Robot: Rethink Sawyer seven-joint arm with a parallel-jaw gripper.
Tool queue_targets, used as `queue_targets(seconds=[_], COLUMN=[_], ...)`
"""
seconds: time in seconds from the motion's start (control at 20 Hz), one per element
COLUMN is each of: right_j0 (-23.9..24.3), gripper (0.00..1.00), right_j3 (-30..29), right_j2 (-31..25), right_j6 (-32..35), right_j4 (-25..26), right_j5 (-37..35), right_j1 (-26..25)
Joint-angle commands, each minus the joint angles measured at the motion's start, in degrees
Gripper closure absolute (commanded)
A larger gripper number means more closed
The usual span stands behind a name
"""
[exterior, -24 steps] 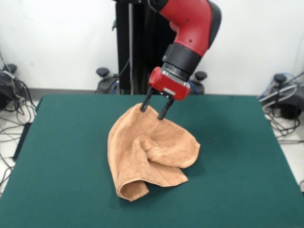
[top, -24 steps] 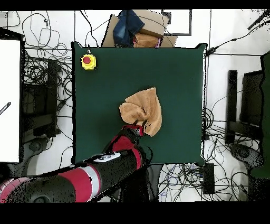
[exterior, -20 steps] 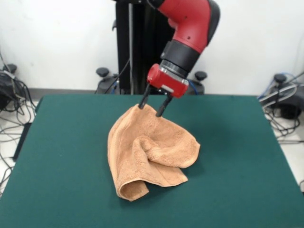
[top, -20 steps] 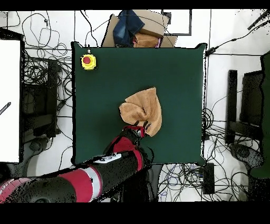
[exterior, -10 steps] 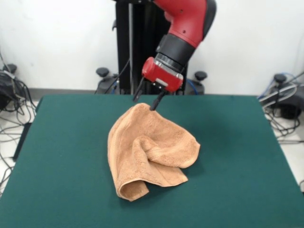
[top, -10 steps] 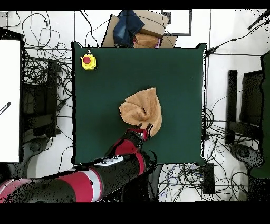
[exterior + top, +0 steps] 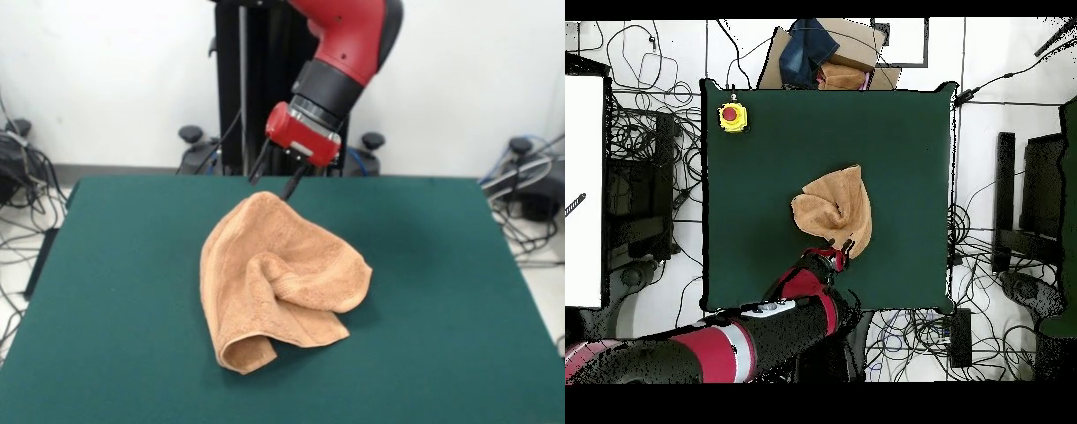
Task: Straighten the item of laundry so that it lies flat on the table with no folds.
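Upper centre of front view: gripper (image 7: 274,183) hangs tilted, fingers spread, pinching nothing, tips just above towel's far peak. Towel (image 7: 278,274) lies directly below and toward lower frame from gripper, crumpled at table (image 7: 106,291) centre, one side folded over itself, rolled corner nearest camera. Long axis runs from peak under gripper down to that rolled corner. Judgement: next grasp point is far edge, immediately beneath tips; folds not yet removed.
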State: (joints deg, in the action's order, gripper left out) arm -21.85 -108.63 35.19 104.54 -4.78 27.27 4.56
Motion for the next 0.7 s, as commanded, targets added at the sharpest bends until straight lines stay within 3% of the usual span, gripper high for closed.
queue_targets(seconds=[0.05,0.45,0.7], right_j0=[-2.1,-3.5,-4.6], gripper=[0.0,0.0,0.0], right_j3=[0.5,-0.2,1.3], right_j2=[-5.4,-5.4,-5.2], right_j6=[10.2,10.7,10.7], right_j4=[-4.6,-5.7,-8.3], right_j5=[1.2,1.2,3.2], right_j1=[-2.8,-2.9,-6.7])
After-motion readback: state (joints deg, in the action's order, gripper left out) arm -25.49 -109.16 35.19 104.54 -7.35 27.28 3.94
